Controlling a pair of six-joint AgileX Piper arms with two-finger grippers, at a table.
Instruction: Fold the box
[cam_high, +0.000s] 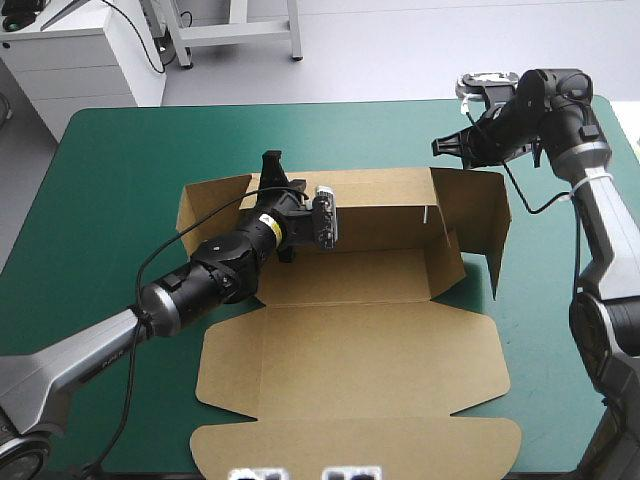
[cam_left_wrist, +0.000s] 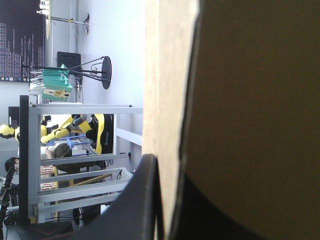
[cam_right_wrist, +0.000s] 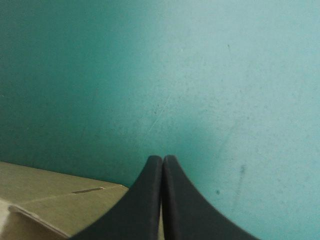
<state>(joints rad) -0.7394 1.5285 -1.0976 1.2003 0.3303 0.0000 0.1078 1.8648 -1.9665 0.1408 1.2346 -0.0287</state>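
Teal-green table cover, pale grey floor, white cabinet

Plain table under a teal-green cover, rounded at the far corners. Lying on it, about the middle, one brown box cut from a single sheet: lid flat and reaching toward the near edge, far wall and right-hand wall raised, left flap also raised, leaning outward. Teal-green showing on every side of the board but the near one.
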